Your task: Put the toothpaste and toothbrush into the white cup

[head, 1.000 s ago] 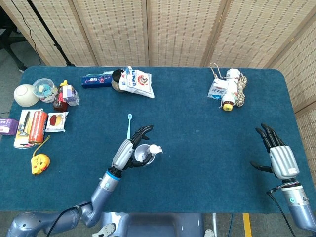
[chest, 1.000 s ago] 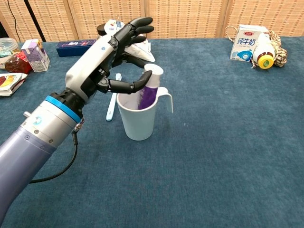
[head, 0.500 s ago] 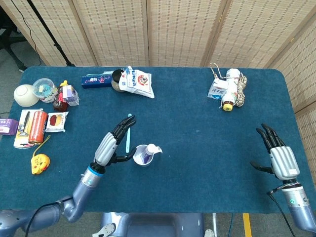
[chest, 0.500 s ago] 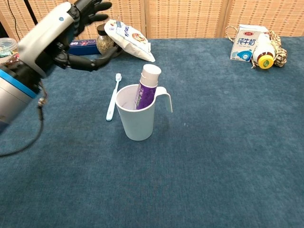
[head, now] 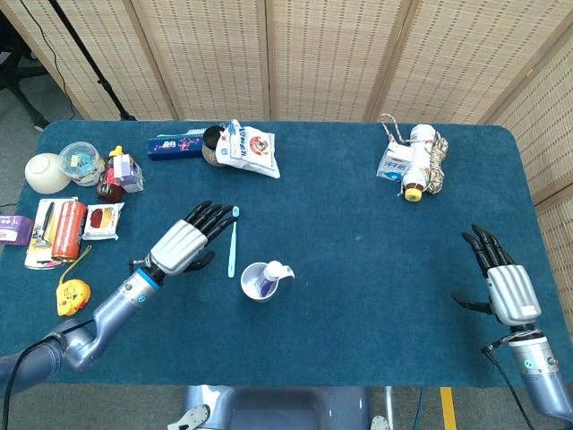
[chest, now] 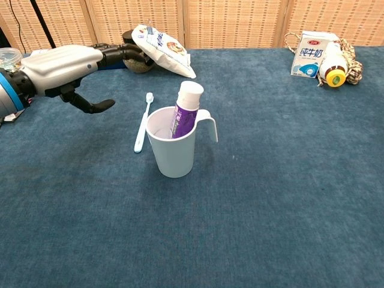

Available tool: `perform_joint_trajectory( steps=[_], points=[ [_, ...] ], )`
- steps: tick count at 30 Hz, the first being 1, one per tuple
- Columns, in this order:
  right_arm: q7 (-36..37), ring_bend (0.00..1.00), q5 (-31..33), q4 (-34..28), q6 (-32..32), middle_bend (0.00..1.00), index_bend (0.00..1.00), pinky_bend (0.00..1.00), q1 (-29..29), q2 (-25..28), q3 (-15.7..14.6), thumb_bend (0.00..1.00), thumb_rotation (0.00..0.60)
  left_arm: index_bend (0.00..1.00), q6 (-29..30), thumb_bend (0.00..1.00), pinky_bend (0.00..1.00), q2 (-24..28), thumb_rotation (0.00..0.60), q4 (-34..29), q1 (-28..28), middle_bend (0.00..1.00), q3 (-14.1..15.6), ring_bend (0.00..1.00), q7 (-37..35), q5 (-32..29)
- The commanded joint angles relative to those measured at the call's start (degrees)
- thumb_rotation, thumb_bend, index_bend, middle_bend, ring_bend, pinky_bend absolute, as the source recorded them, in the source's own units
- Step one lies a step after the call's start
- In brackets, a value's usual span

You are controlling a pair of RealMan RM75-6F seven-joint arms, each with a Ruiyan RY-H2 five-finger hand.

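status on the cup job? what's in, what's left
Done: the toothpaste stands in the white cup, its cap above the rim. In hand: nothing; the left hand hangs open just left of the toothbrush, not touching it. Left: the toothbrush lies flat on the table beside the cup and has to go in. The right hand is open at the far right edge, idle.

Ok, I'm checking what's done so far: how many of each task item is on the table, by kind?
toothpaste: 1, standing in the cup
toothbrush: 1, lying on the table beside the cup
white cup: 1
Total: 3
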Motion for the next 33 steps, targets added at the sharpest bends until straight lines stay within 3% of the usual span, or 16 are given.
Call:
perform_joint_trajectory(
  steps=[1, 14, 33],
  points=[
    [-0.3, 0.00, 0.1, 0.1, -0.3, 0.00, 0.00, 0.26, 0.1, -0.2, 0.0, 0.00, 0.600, 0.15, -1.8, 0.40, 0.01, -0.5, 0.600, 3.1, -1.4, 0.00, 1.6, 0.00, 3.9, 1.1],
    [-1.0, 0.00, 0.3, 0.1, -0.4, 0.00, 0.00, 0.26, 0.1, -0.4, 0.1, 0.00, 0.600, 0.22, -3.6, 0.41, 0.00, -4.4, 0.600, 9.9, -3.2, 0.00, 5.4, 0.00, 9.5, 4.4],
    [-1.4, 0.00, 0.3, -0.1, -0.4, 0.00, 0.00, 0.26, 0.1, -0.5, 0.1, 0.00, 0.600, 0.23, -6.9, 0.41, 0.00, -9.7, 0.600, 14.4, -5.3, 0.00, 6.2, 0.00, 12.8, 3.8]
  ],
)
